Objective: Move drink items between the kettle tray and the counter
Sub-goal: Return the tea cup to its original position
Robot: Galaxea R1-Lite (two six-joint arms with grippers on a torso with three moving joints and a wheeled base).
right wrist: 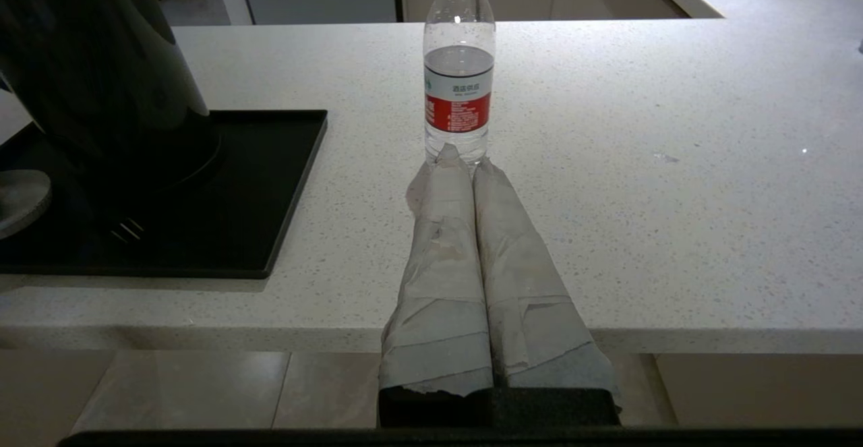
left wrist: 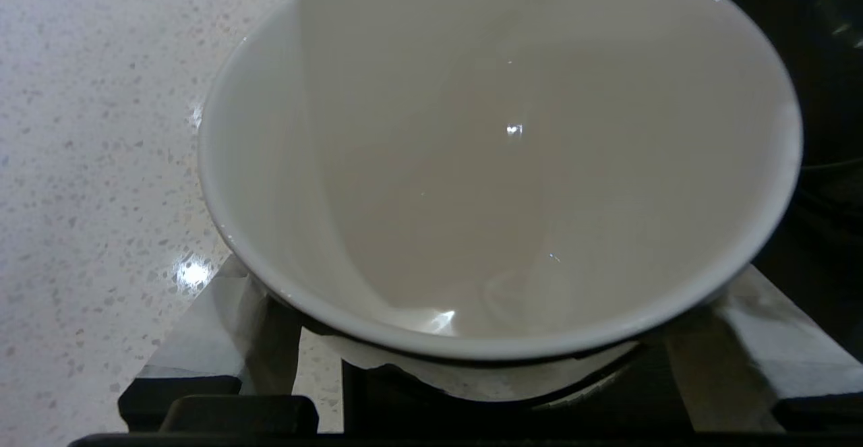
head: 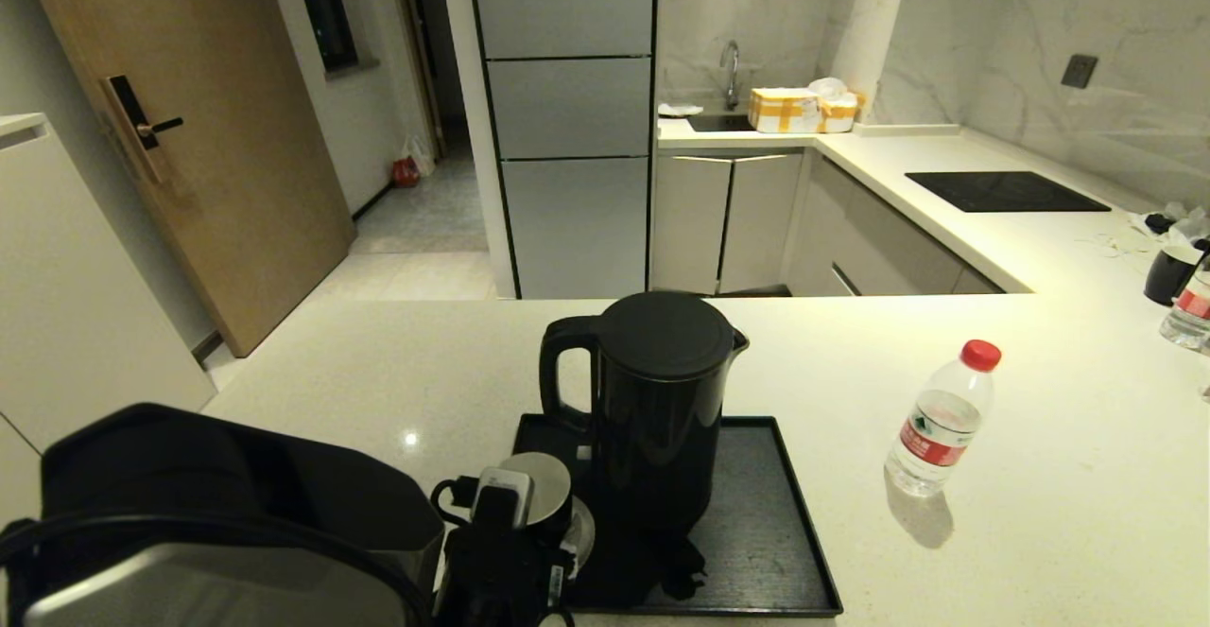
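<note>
My left gripper (left wrist: 472,393) stands wide around the small black cup with white interior (left wrist: 499,164), at the near left of the flat black rimmed tray (head: 756,523). My right gripper (right wrist: 465,164) is closed, empty. Behind the cup, the tall glossy black kettle (head: 652,400) stands on the tray; the clear red-capped water bottle (head: 941,424) stands upright on the off-white speckled counter (head: 1040,513), right of the tray.
</note>
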